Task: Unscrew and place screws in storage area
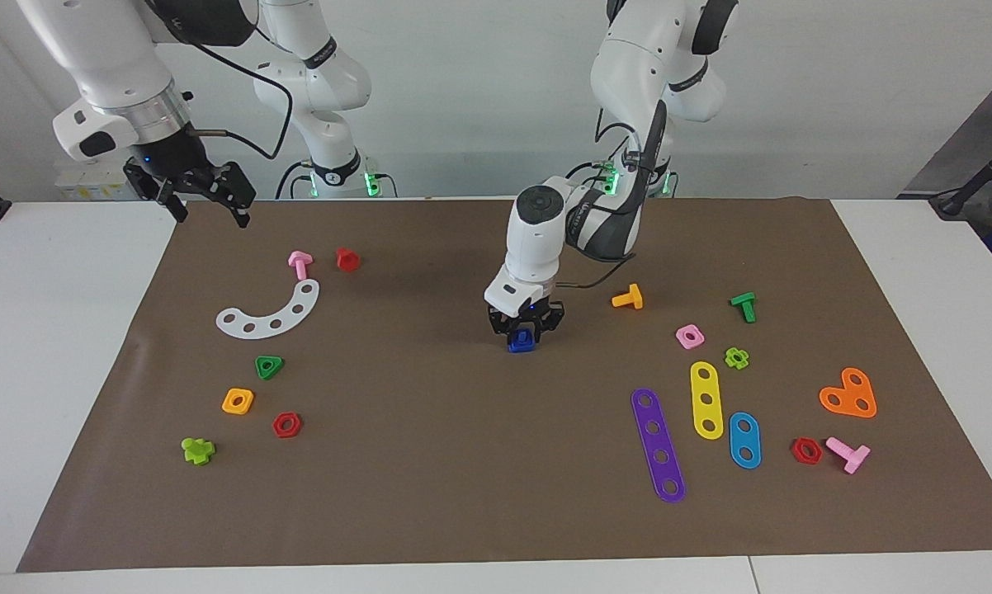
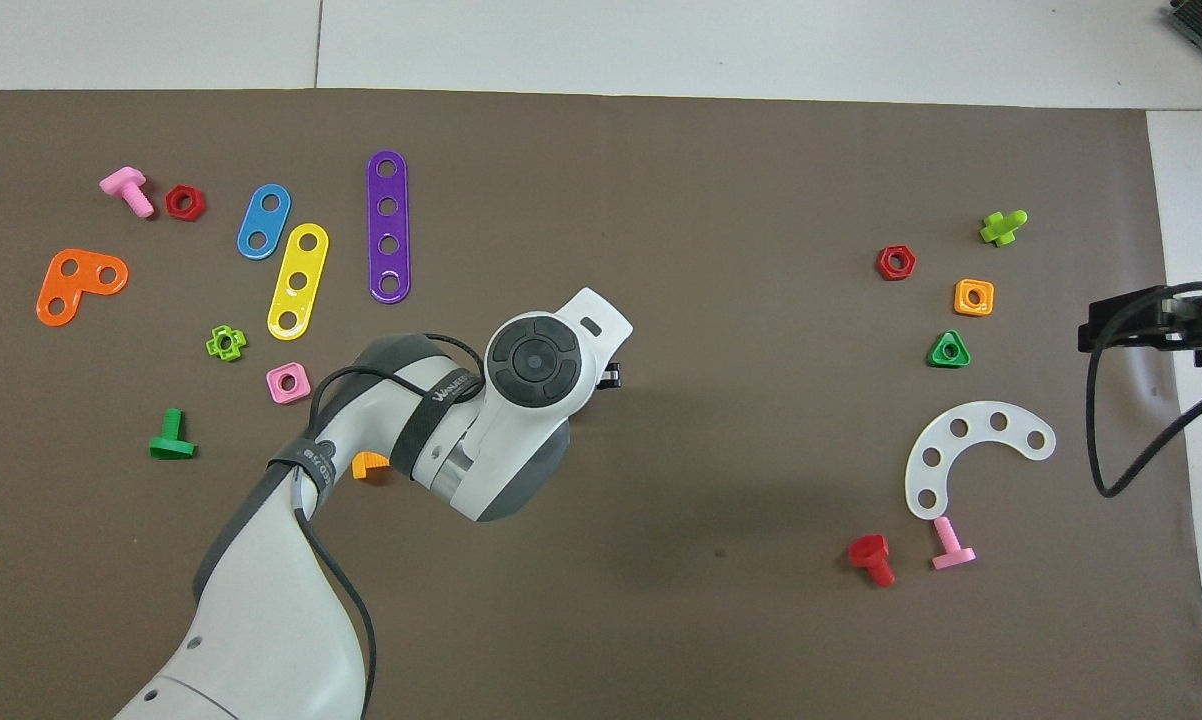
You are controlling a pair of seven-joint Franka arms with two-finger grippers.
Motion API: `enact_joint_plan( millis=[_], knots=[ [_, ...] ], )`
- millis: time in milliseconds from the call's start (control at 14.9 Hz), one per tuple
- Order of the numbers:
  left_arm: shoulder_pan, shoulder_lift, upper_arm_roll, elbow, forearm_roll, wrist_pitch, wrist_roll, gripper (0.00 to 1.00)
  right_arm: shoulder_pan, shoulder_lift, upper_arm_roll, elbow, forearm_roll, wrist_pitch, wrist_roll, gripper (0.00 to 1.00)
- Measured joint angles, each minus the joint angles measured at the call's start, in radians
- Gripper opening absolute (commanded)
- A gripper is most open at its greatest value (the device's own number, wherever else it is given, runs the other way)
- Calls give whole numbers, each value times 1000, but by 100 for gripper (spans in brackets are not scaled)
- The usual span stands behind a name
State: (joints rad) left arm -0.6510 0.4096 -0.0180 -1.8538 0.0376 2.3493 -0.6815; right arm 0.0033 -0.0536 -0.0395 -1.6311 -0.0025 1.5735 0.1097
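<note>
The dark-blue screw (image 1: 522, 341), a bolt with its nut, stands on the brown mat (image 1: 430, 495) near the table's middle. My left gripper (image 1: 525, 330) points straight down on it, its fingers closing around the blue piece. In the overhead view the left arm's hand (image 2: 539, 362) hides the screw. My right gripper (image 1: 209, 216) is open and empty, held in the air over the mat's corner at the right arm's end; it also shows in the overhead view (image 2: 1151, 325). The right arm waits.
At the right arm's end lie a white arc strip (image 1: 273, 312), a pink bolt (image 1: 299, 263), a red bolt (image 1: 347, 259), a green triangular nut (image 1: 269, 366) and several other nuts. At the left arm's end lie an orange bolt (image 1: 628, 297), coloured strips (image 1: 658, 444) and several small parts.
</note>
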Motion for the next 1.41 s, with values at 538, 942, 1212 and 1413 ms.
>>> enact_joint_plan(
  millis=[538,942,1212,1413],
  knots=[
    [0,0,1,0,0,2,5,41,0,0,0,0,0,0,0,100],
    [1,-1,6,42,0,-50,6,41,0,0,0,0,0,0,0,100],
    [1,-1,6,103,0,-130,6,41,0,0,0,0,0,0,0,100],
    [3,-1,8,150,0,-198,6,42,0,0,0,0,0,0,0,100]
  ],
)
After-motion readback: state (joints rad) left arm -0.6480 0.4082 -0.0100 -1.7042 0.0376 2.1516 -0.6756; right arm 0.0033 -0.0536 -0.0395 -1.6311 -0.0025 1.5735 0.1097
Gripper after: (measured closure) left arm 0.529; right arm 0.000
